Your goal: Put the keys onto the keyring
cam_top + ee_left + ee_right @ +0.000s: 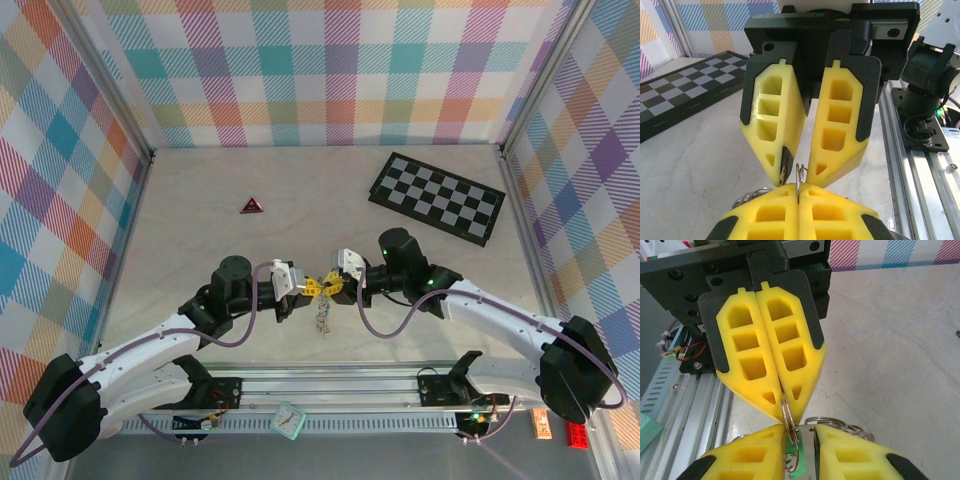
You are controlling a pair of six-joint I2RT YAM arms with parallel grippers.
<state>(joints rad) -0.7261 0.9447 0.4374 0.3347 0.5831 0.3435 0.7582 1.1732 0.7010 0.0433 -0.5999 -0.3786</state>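
The left end effector [785,410] is clenched on the keyring [788,422] to steady it, keys [322,320] dangling beneath. The right end effector [796,182] faces it, slightly parted; its grip I cannot tell

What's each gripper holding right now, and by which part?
Left gripper pinches the keyring by its wire rim, keys dangling below. Right gripper is slightly open around one key, not clearly clamping it.

The pale table [200,200] carries a chequered board [436,197] and a small red-and-black triangle [250,206].
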